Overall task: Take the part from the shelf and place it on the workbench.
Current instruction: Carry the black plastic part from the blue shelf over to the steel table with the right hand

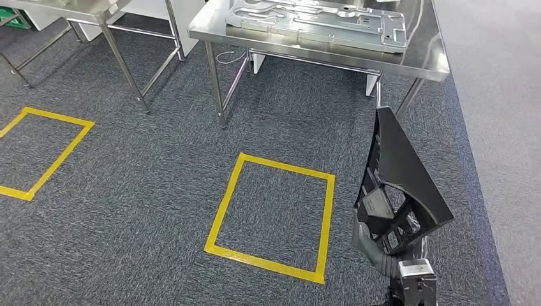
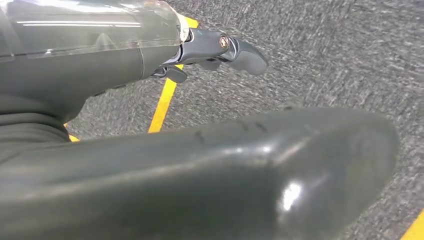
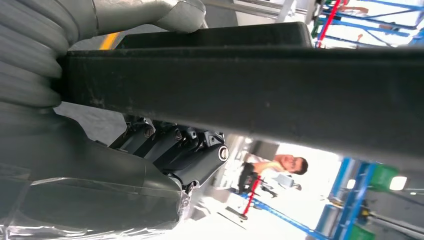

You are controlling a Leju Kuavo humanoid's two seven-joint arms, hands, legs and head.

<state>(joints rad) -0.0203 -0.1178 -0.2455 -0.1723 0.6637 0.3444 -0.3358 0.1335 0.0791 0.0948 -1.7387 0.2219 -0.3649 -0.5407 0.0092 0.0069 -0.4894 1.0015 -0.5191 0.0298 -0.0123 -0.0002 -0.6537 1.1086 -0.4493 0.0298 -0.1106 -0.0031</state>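
Plastic of the black part [image 1: 399, 185] is judged stiff and light, best held at its ribbed base, where the right hand [image 1: 383, 245] is seen gripping it with fingers [image 3: 185, 150] closed around it. The left hand [image 2: 220, 50] hangs empty, fingers apart. Beyond the yellow floor square [image 1: 271, 213], the steel surface [image 1: 421, 54] stands, carrying a grey fixture plate [image 1: 319, 22].

A: What kind of place is this?
B: A workshop or factory floor. Steel tables [image 1: 408, 60] stand on grey carpet [image 1: 147, 172] marked with yellow tape squares [image 1: 271, 217].
A: Anything else?
B: Blue racks [image 3: 350, 175], and a metal plate [image 1: 319, 22] lying on one table.
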